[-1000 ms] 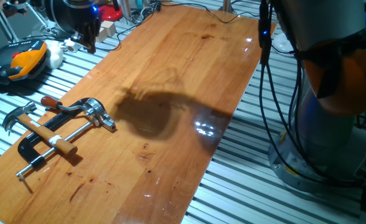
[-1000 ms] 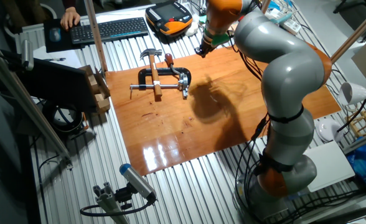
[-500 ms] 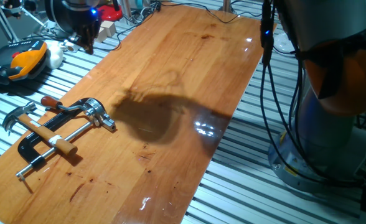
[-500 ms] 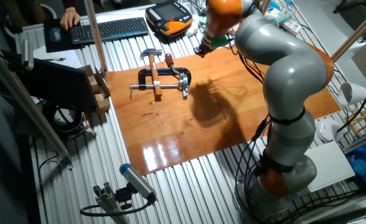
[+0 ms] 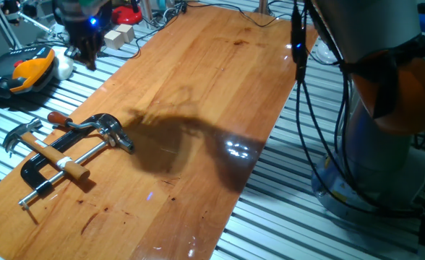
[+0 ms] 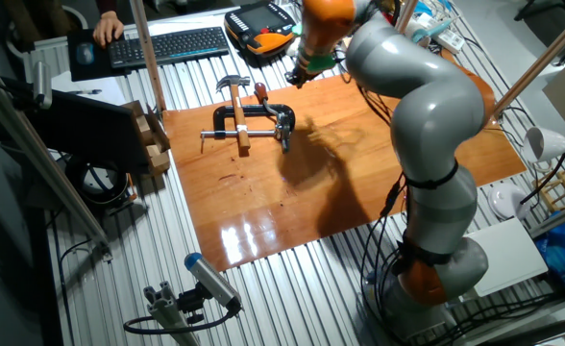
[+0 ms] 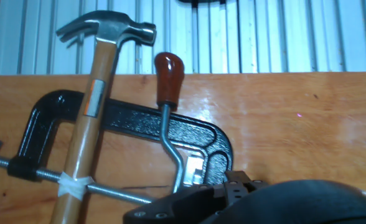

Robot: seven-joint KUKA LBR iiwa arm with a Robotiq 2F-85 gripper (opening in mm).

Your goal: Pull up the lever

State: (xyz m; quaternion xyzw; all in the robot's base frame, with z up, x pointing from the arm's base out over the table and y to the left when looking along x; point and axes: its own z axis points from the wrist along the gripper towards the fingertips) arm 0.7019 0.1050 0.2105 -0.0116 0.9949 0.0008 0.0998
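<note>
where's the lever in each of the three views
One fixed view: the lever lies far left, beside the chrome clamp head.
The other fixed view: upper middle, at the table's far edge.
Hand view: centre, red-brown knob upward.
Shared landmark: the hammer lying across the clamp.

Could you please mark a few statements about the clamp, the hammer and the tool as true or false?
1. The hammer lies across the black clamp. True.
2. The tool is shut on the lever. False: it hangs in the air, apart from the lever.
3. The lever has a reddish-brown tip. True.
4. The clamp lies on the metal slats. False: it lies on the wooden board.
5. The orange pendant lies off the board. True.
</note>
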